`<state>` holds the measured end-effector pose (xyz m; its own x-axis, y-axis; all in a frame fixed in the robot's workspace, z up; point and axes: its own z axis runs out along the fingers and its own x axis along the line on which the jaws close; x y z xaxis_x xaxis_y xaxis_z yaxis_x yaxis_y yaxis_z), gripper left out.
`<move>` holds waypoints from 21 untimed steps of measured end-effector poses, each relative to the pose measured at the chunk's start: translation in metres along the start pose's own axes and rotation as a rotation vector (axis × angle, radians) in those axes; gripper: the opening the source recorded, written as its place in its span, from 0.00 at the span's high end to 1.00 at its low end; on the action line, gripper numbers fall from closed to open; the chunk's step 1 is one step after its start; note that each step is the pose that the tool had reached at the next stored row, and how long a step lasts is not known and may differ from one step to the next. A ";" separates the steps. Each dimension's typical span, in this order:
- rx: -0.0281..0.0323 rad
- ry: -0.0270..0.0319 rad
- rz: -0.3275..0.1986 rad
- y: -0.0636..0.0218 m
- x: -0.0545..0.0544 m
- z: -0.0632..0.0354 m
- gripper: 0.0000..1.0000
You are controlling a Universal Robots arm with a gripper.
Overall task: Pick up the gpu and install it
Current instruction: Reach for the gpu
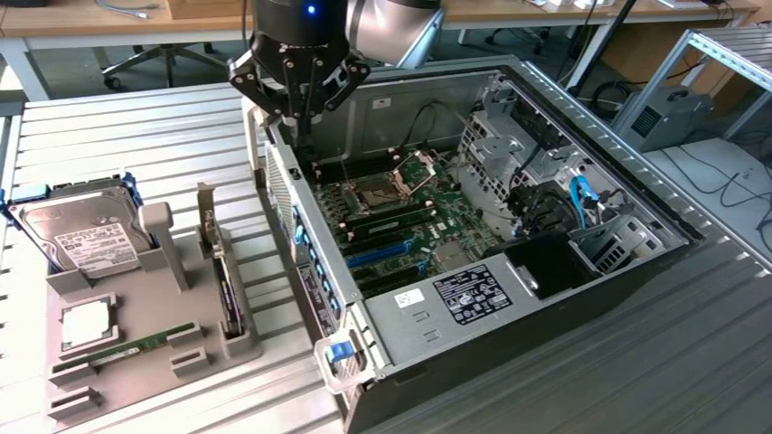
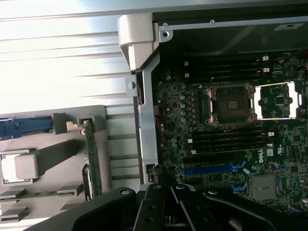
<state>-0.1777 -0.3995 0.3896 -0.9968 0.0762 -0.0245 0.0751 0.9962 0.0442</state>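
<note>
The gpu (image 1: 224,285) stands on edge in a slot of the grey holder (image 1: 145,316) at the exterior view's left, its silver bracket pointing up. The wrist view shows the gpu (image 2: 92,154) as a thin green board edge. My gripper (image 1: 300,119) hangs above the rear wall of the open computer case (image 1: 399,312), to the exterior view's right of the gpu and well apart from it. Its fingers are shut with nothing between them. In the wrist view the gripper (image 2: 167,188) is over the case wall, near the motherboard's blue slots (image 2: 216,169).
The holder also carries a silver hard drive (image 1: 82,237), a slim green RAM stick (image 1: 127,347) and a small white square part (image 1: 87,324). Inside the case are an open CPU socket (image 1: 383,192), blue cables (image 1: 579,203) and drive cages. Desks and a chair stand behind.
</note>
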 end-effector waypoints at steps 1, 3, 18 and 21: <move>0.0000 0.0000 0.000 0.0000 0.000 0.0000 0.89; 0.0000 0.0000 0.000 0.0000 0.001 0.0001 0.89; 0.0000 0.0000 0.000 -0.0004 0.004 0.0003 0.89; 0.0000 0.0000 0.000 -0.0004 0.005 0.0003 0.89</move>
<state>-0.1829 -0.3995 0.3891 -0.9968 0.0762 -0.0245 0.0751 0.9962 0.0442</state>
